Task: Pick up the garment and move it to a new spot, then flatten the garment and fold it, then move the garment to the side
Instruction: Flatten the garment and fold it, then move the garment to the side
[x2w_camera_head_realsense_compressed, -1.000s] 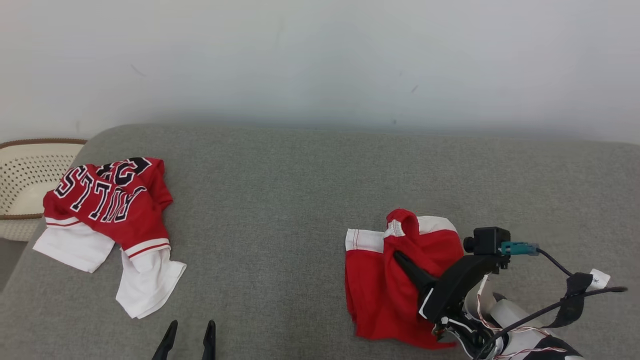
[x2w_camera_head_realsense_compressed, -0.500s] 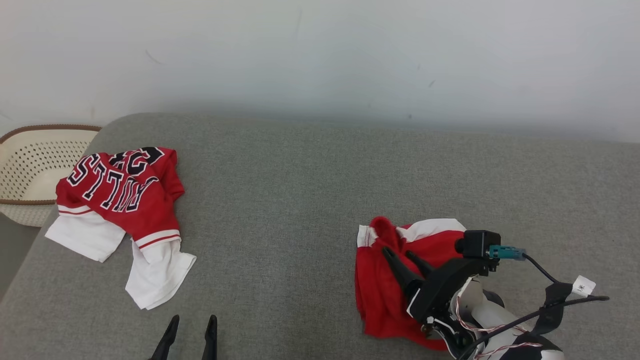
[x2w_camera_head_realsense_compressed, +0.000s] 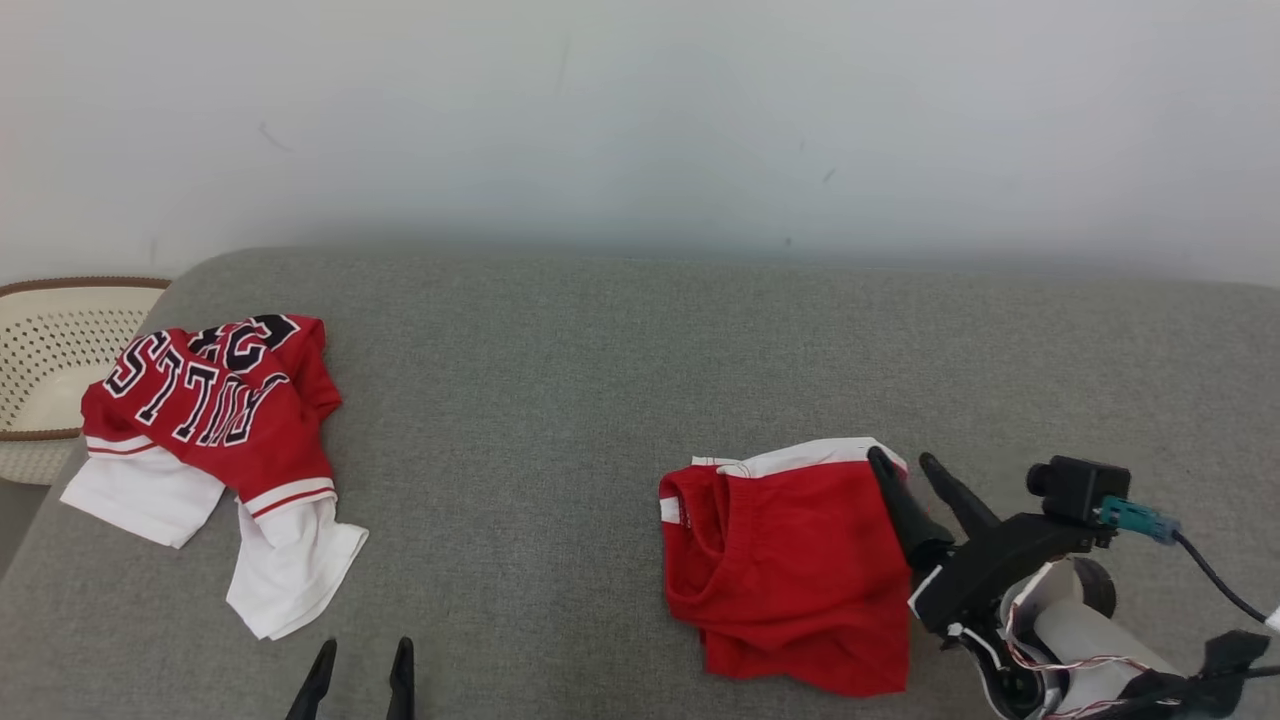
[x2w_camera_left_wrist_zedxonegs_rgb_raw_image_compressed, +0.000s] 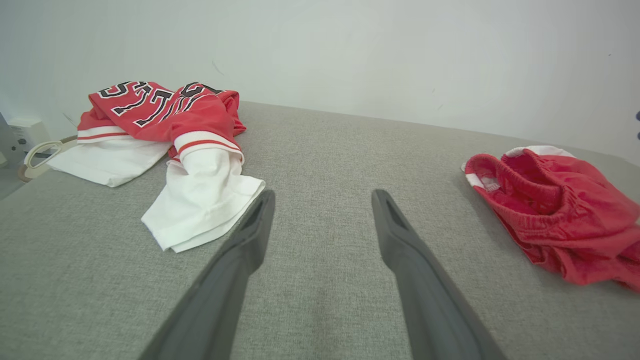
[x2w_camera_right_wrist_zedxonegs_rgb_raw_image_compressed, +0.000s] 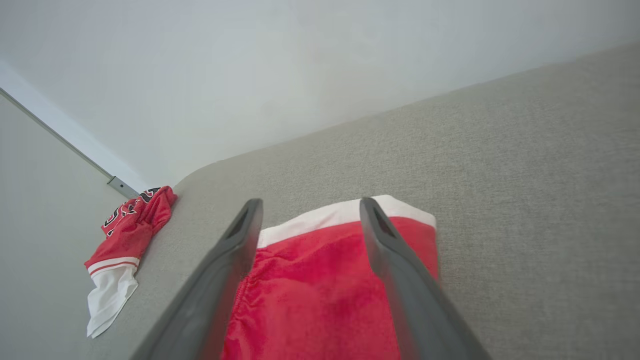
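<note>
Red shorts (x2w_camera_head_realsense_compressed: 790, 570) are seen lying crumpled on the grey cushion (x2w_camera_head_realsense_compressed: 560, 380), right of centre, with the gathered waistband turned toward the robot's left and a white band along the far edge. The right gripper (x2w_camera_head_realsense_compressed: 900, 457) is placed at the shorts' right edge, its fingers spread apart with nothing between them and their tips over the white-banded corner. The left gripper (x2w_camera_head_realsense_compressed: 365, 645), likewise spread and empty, is held well apart from the shorts, nearer to the red-and-white jersey (x2w_camera_head_realsense_compressed: 210, 410). The right arm is judged much the nearer; for flattening, the waistband side would have to be reached from the left
</note>
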